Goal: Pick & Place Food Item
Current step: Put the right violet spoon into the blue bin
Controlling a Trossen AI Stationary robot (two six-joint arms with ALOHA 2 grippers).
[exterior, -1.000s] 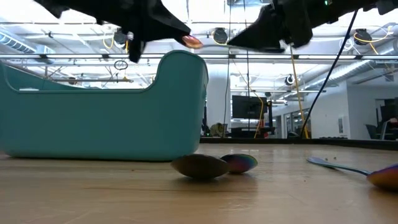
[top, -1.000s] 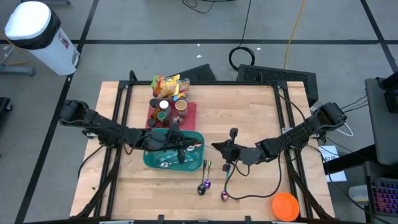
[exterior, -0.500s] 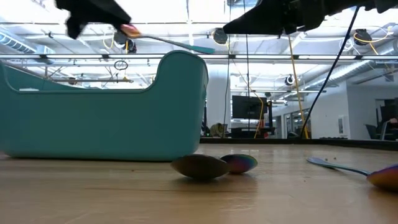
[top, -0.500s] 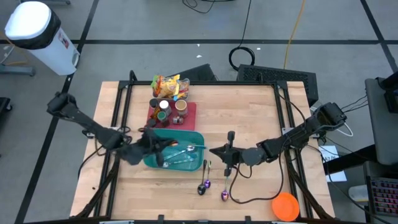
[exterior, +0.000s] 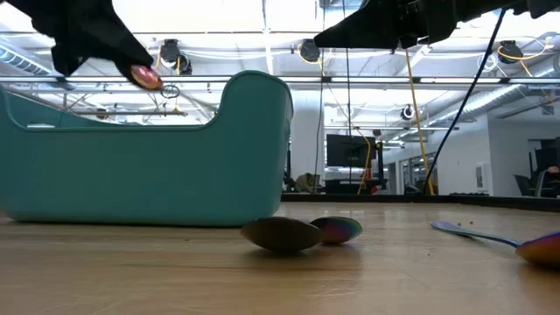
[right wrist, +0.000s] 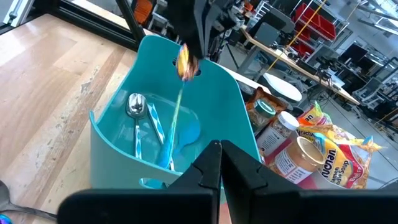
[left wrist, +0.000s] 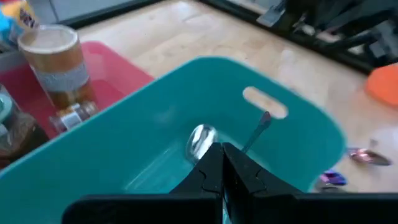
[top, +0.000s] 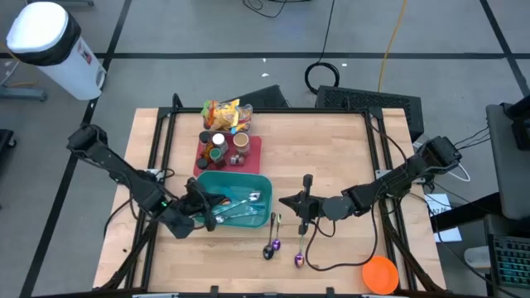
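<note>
An orange disc (top: 380,273) lies at the table's near right corner; a white bin (top: 45,40) stands on the floor beyond the far left

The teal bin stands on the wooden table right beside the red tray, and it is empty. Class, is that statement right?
Not quite. The teal bin does stand on the wooden table beside the red tray, but it is not empty: the right wrist view shows spoons lying inside it.
</note>
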